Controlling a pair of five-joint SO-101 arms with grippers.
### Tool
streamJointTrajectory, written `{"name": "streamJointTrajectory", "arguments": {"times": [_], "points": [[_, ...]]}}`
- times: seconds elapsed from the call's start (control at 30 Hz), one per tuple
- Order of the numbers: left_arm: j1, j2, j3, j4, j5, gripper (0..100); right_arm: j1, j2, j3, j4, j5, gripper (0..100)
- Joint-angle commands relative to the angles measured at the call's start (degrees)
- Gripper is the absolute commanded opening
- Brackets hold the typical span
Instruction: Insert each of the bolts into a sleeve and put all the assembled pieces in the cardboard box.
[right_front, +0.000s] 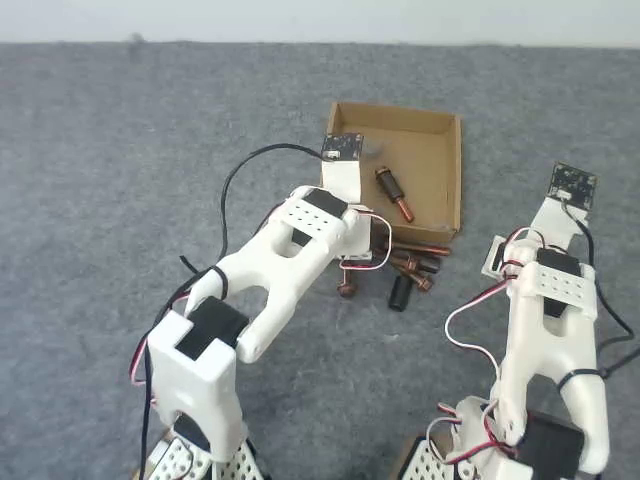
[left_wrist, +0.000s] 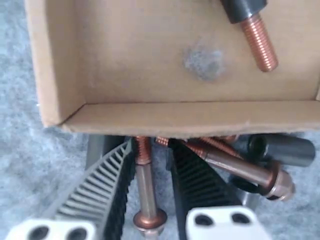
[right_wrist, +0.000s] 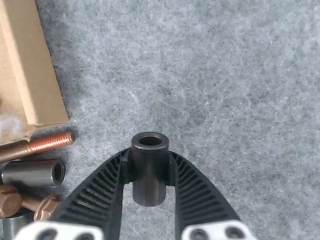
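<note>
The cardboard box (right_front: 455, 170) stands at the back centre with one assembled bolt-and-sleeve (right_front: 393, 193) lying in it. In front of the box wall (left_wrist: 190, 117) is a pile of copper bolts (right_front: 415, 262) and black sleeves (right_front: 400, 292). My left gripper (left_wrist: 150, 150) is down over this pile, open, its fingers straddling one copper bolt (left_wrist: 145, 185) that lies against one finger. To the right of the pile my right gripper (right_wrist: 150, 160) is shut on a black sleeve (right_wrist: 149, 167), held with its bore end showing above the carpet.
Grey carpet (right_front: 120, 150) covers the table, with free room left of the box and in front. In the right wrist view a loose sleeve (right_wrist: 32, 172), a bolt's threaded end (right_wrist: 47, 141) and the box corner (right_wrist: 30, 75) lie beside the held sleeve.
</note>
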Motion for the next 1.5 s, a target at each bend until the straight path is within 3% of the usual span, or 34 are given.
{"name": "streamJointTrajectory", "arguments": {"times": [0.0,0.2,0.37,0.57,0.63,0.83,0.97,1.3,1.4,1.47], "points": [[-0.62,-5.27,5.49,-0.62,-2.81,9,0.57,-1.36,-0.26,-1.19,-0.53,0.6],[-1.05,-8.44,13.05,-6.86,-4.31,10,0.57,-1.36,-0.26,-1.19,-0.53,0.6],[-0.97,-6.59,11.03,-6.07,-4.31,10,0.57,-1.36,-0.26,-1.19,-0.53,0.6],[-0.26,-2.37,5.41,0.97,-6.86,7,0.57,-1.36,-0.26,-1.19,-0.53,0.6],[0.88,-3.08,5.14,3.43,-13.36,1,0.57,-1.36,-0.26,-1.19,-0.53,0.6],[2.99,-9.14,5.41,14.33,-34.29,1,-1.71,-1.36,1.49,-2.42,-0.44,0.6],[0.88,-14.33,5.85,19.16,-42.99,1,-1.63,-1.36,1.85,-3.3,-0.44,0.6],[-15.47,-24.62,14.64,18.02,-68.66,1,-1.63,-1.36,1.85,-3.3,-0.44,0.6],[-19.43,-24.62,19.38,14.07,-76.22,1,-1.71,-1.36,1.85,-3.3,-0.44,0.6],[-21.54,-24.62,21.49,9.76,-77.45,1,-1.89,-1.36,1.85,-3.3,-0.44,0.6]]}}
